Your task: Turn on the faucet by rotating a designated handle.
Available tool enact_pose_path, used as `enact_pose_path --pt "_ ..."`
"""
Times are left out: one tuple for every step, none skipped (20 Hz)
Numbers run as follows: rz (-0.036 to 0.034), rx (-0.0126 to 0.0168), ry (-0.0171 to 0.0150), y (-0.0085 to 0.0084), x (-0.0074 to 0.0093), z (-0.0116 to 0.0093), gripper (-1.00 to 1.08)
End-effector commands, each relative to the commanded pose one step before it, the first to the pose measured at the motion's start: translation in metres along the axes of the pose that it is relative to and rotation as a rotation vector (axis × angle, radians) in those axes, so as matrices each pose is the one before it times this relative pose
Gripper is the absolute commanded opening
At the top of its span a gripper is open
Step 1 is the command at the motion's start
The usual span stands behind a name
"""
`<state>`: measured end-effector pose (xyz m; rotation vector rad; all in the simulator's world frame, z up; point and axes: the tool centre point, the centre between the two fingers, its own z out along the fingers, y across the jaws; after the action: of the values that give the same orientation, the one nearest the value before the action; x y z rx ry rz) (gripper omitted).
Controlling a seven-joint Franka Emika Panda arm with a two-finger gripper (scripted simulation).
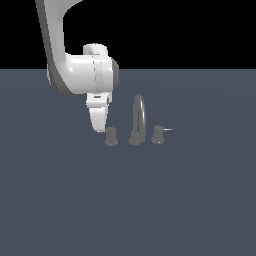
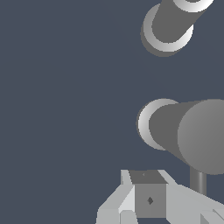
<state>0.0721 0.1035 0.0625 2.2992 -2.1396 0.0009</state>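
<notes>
- We saw the faucet [image 1: 138, 120] standing on the dark blue-grey surface [image 1: 128, 200], near mid-frame in the exterior view.
- Its tall arched spout [image 1: 139, 114] stood upright between two short knobs.
- The handle [image 1: 111, 136], the knob on the exterior view's left, sat apart from the spout base. Its lever was hidden behind the claw in that view.
- The twin knob [image 1: 158, 134] sat on the exterior view's right, with a thin pale lever [image 1: 167, 129] pointing toward that view's right.
- The white arm [image 1: 82, 70] reached down from the upper left of the exterior view.
- The claw [image 1: 98, 128] hung tip-down just beside the handle on the exterior view's left; we could not confirm contact.
- In the wrist view, the handle [image 2: 188, 131] loomed large close to the claw [image 2: 148, 199], with a thin rod [image 2: 198, 181] running below it.
- We could not tell whether the claw's fingers were apart or together.
</notes>
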Motion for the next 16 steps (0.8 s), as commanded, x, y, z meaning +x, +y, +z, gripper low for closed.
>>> enact_pose_path --pt "-0.00072 0.00001 -0.00018 0.00685 -0.00441 -0.00004 -1.0" --pt "0.00029 0.00008 -0.00039 0.0029 -0.00149 -0.00008 -1.0" --pt "0.0 0.0 0.0 0.00293 -0.00171 0.0 -1.0" --pt "0.0 0.0 0.0 0.00295 -0.00173 0.0 -1.0" --pt "0.0 0.0 0.0 0.00298 -0.00174 0.0 -1.0" --pt "0.0 0.0 0.0 0.003 -0.00176 0.0 -1.0" --pt "0.0 0.0 0.0 0.0 0.0 0.0 -1.0" --pt "0.00522 0.00826 0.00004 -0.00665 0.0053 -0.00012 -1.0" --pt "-0.00025 -0.00042 -0.00002 0.00303 0.00026 -0.00007 -1.0" --pt "-0.00043 -0.00073 -0.00004 0.00305 0.00015 0.00012 -1.0" --pt "-0.00025 -0.00042 -0.00002 0.00308 0.00027 -0.00007 -1.0" --pt "-0.00025 -0.00042 -0.00002 0.0031 0.00027 -0.00008 -1.0" --pt "-0.00043 -0.00073 -0.00004 0.00311 0.00016 0.00011 -1.0" --pt "-0.00025 -0.00042 -0.00002 0.00314 0.00027 -0.00008 -1.0" --pt "-0.00025 -0.00042 -0.00002 0.00316 0.00028 -0.00008 -1.0" --pt "-0.00043 -0.00073 -0.00004 0.00317 0.00017 0.0001 -1.0"
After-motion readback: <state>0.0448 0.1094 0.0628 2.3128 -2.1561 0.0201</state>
